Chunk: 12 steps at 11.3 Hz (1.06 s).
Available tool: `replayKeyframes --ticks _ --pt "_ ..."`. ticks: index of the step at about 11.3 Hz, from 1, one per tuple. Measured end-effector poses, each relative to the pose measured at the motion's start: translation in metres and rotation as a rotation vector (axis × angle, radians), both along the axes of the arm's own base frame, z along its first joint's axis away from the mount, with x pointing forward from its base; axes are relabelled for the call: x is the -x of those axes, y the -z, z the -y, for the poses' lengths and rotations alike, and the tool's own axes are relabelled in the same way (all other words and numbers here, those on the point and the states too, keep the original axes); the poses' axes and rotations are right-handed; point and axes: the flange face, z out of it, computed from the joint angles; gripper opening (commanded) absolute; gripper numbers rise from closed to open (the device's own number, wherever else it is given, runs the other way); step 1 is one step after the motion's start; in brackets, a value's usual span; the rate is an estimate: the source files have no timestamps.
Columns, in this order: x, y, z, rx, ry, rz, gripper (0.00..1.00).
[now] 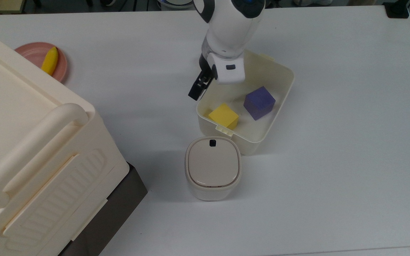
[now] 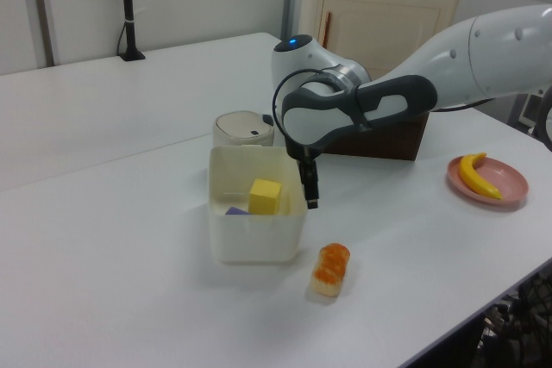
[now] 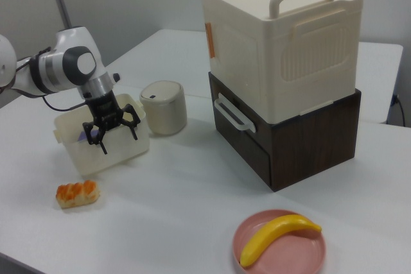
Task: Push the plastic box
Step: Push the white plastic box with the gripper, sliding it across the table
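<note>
Probably light and thin-walled, the plastic box point(image 1: 262, 133) should slide easily but may swivel, so pressing low on its long side seems best; it sits mid-table, just beside the small lidded bin point(image 1: 213, 167). Reaching down, the gripper point(image 1: 195, 91) touches that wall, fingers open, empty.

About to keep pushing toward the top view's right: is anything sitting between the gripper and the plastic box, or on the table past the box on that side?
Nothing visible does. The gripper is already at the plastic box wall on the top view's left. The table beyond the box is bare. The small lidded bin stands close by the box's near short side.
</note>
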Motion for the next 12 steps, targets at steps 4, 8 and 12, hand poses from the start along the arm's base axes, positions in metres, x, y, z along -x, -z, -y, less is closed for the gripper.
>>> replayKeyframes --ticks 4,8,12 --pt "-0.002 -0.008 -0.03 -0.039 -0.03 0.071 1.0" --pt "-0.015 -0.017 -0.042 -0.061 -0.015 0.12 1.0" --pt "-0.028 -0.022 -0.064 -0.076 -0.031 0.148 1.0"
